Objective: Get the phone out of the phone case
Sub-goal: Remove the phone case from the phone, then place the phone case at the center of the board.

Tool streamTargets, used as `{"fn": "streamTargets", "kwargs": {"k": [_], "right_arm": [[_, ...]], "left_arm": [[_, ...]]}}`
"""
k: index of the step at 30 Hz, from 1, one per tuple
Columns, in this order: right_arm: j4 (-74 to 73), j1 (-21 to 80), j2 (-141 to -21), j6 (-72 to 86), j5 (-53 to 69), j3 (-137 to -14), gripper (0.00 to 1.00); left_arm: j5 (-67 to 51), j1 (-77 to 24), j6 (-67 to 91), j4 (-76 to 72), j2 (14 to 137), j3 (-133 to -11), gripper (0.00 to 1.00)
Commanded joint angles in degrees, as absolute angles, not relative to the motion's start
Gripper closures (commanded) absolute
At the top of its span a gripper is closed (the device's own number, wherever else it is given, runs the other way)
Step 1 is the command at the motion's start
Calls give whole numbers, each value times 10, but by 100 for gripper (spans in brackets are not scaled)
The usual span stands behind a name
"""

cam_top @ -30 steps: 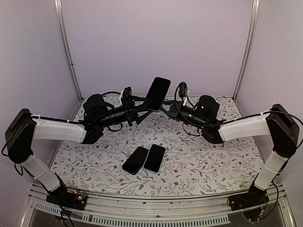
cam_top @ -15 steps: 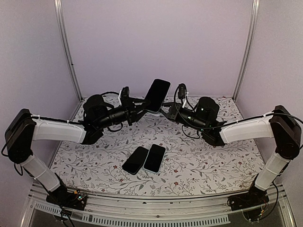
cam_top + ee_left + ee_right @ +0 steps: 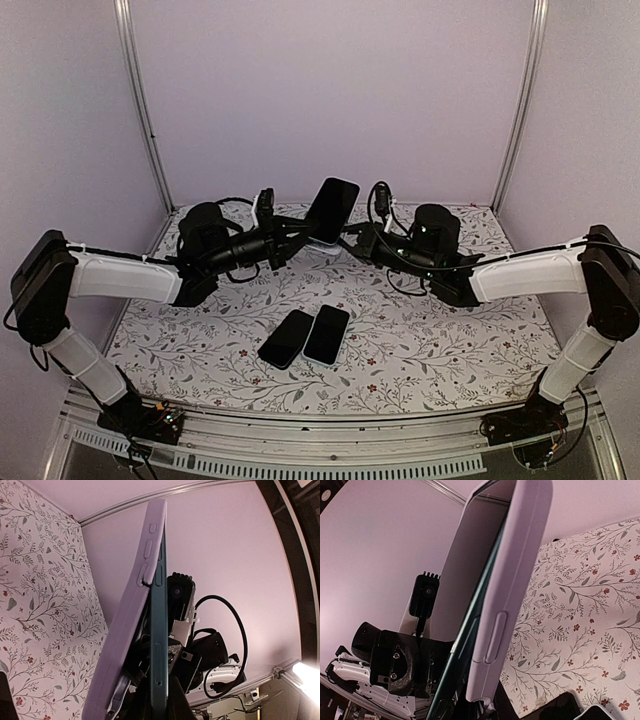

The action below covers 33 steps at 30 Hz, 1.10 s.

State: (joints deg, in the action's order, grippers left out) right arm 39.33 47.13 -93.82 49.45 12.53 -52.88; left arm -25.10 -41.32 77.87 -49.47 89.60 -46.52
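Note:
A dark-screened phone (image 3: pixel 332 208) is held tilted in the air above the far middle of the table, between both grippers. In the left wrist view its teal edge (image 3: pixel 159 645) stands upright, and the lilac phone case (image 3: pixel 125 630) peels away from it at the lower end. My left gripper (image 3: pixel 159 692) (image 3: pixel 303 236) is shut on the phone's lower edge. My right gripper (image 3: pixel 485 705) (image 3: pixel 350 238) is shut on the lilac case (image 3: pixel 512 590), with the teal phone (image 3: pixel 462 650) showing just left of it. The case's upper end still wraps the phone.
Two other phones lie side by side on the floral table, a black one (image 3: pixel 286 338) and a light-rimmed one (image 3: pixel 326 334). Metal frame posts (image 3: pixel 140 100) (image 3: pixel 518 100) and lilac walls close in the back.
My left gripper has shut on the phone's lower edge. The phone, with both grippers, has sunk slightly and tilted a little.

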Motion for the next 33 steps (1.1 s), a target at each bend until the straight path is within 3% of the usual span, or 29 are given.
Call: {"fn": "streamTargets", "kwargs": {"k": [1, 21, 33], "right_arm": [[314, 436, -920, 505, 137, -540, 100], [80, 349, -907, 405, 149, -580, 100], [-138, 191, -928, 228, 228, -613, 100]], "left_arm": [[-272, -408, 734, -507, 881, -482, 100], [-277, -397, 679, -438, 842, -490, 100], [-268, -372, 615, -331, 806, -493, 100]]}}
